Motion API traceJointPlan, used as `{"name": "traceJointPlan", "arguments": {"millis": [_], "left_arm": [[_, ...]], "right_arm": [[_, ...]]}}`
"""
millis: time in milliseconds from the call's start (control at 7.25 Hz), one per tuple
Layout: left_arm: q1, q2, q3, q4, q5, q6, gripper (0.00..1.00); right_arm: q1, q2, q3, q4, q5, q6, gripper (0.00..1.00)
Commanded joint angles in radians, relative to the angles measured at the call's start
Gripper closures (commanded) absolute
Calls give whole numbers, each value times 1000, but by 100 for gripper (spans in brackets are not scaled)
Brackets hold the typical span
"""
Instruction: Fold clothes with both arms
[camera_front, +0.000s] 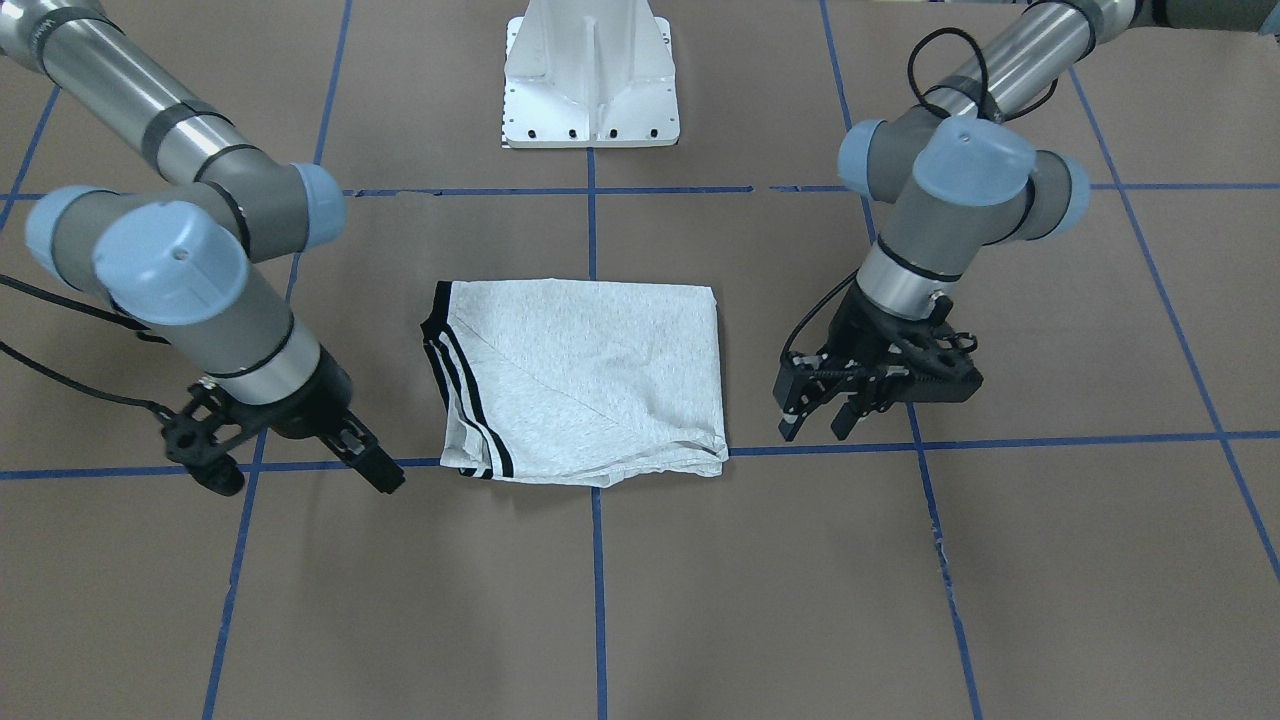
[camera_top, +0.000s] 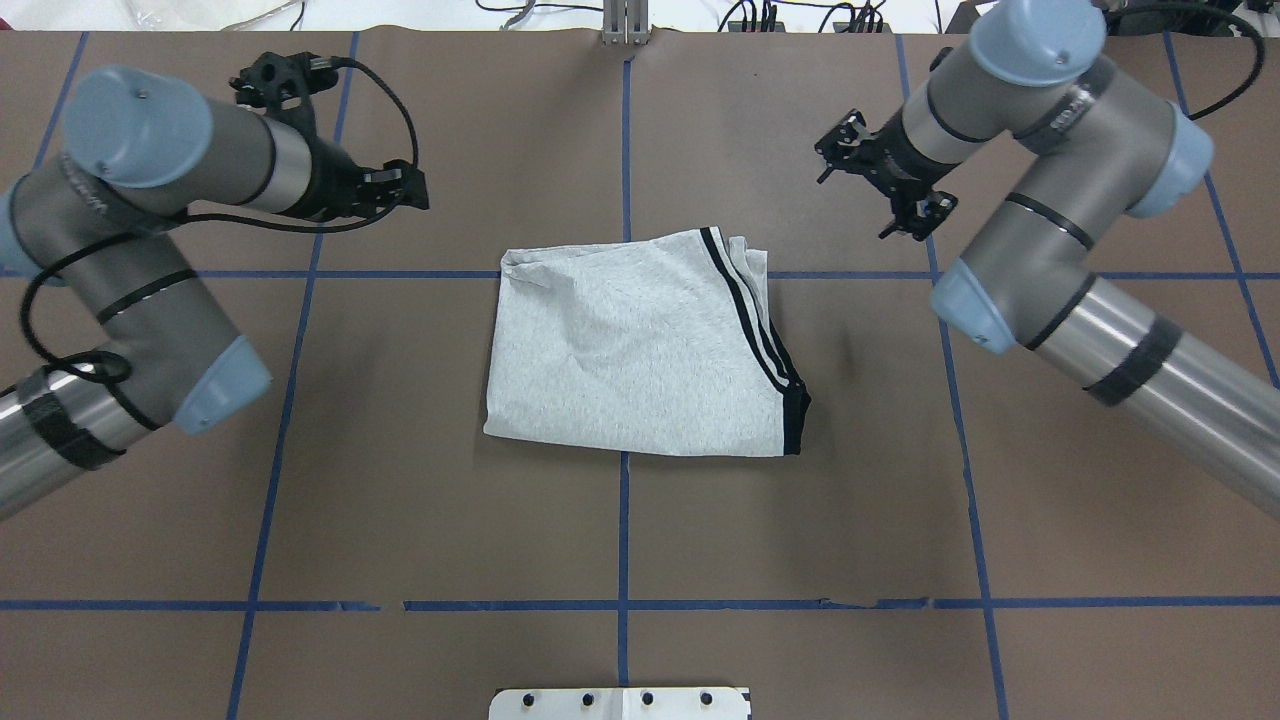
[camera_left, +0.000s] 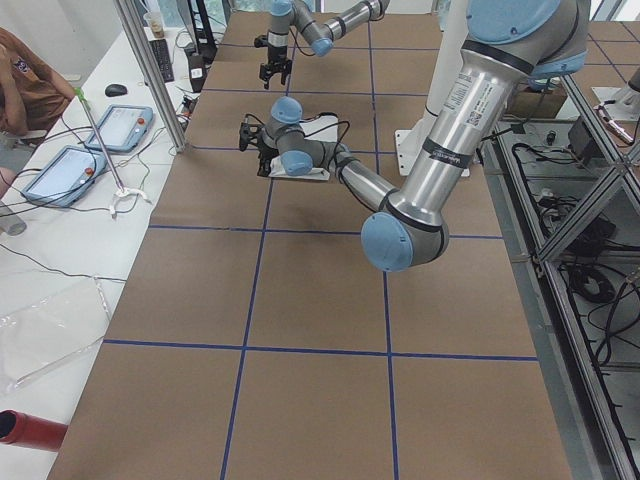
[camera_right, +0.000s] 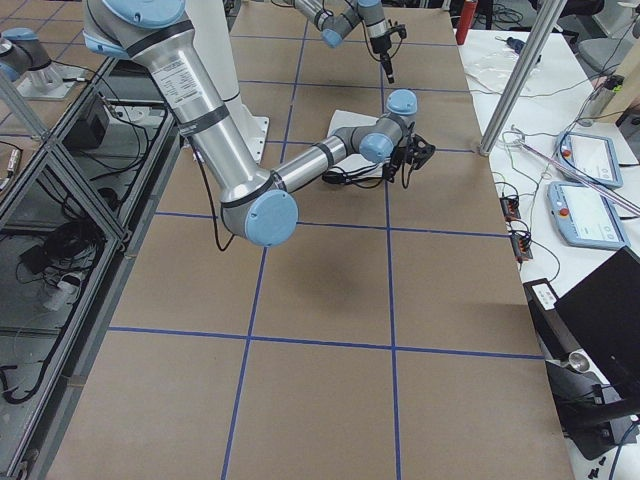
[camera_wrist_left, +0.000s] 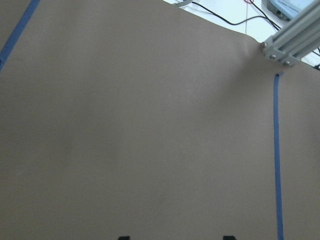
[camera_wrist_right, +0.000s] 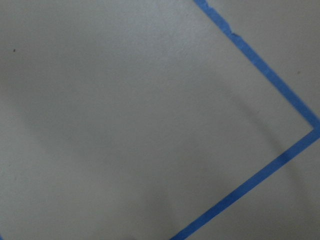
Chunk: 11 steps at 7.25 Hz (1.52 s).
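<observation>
— So, where is the T-shirt (camera_top: 630, 350)?
— Folded into a grey rectangle at the middle of the overhead frame. It lies flat on the brown bench (camera_top: 400, 500), with its black stripe trim along the right-hand edge.
— And the arms?
— Both are apart from it. The left gripper (camera_top: 412, 190) hangs at upper left, jaws spread and holding nothing. The right gripper (camera_top: 915, 215) hangs at upper right; its jaws are parted.

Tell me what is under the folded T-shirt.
The T-shirt lies on the brown table; blue tape lines run beneath it. Their crossing and the shirt's underside are covered.
</observation>
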Motion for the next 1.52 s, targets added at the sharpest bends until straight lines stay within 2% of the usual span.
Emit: {"name": "traceJointPlan", "arguments": {"millis": [0, 276, 414, 690, 828, 966, 1103, 1379], "left_arm": [[-121, 198, -105, -1, -127, 296, 31], [-267, 321, -130, -2, -237, 536, 31], [-342, 367, -126, 1, -273, 678, 31], [-495, 452, -119, 21, -354, 910, 31], [-555, 467, -123, 94, -391, 1022, 31], [-608, 457, -127, 230, -394, 1092, 31], [-641, 455, -130, 299, -396, 1139, 31], [-645, 454, -129, 373, -398, 1143, 31]], "right_arm": [[145, -186, 63, -4, 82, -343, 0], [323, -332, 52, -8, 150, -731, 0], [403, -371, 52, -69, 162, -911, 0], [548, -387, 66, -279, 178, -1250, 0], [587, -397, 66, -334, 178, -1381, 0], [603, -400, 66, -377, 179, -1462, 0], [627, -410, 69, -402, 181, -1542, 0], [629, -445, 130, -444, 181, -1557, 0]]}}
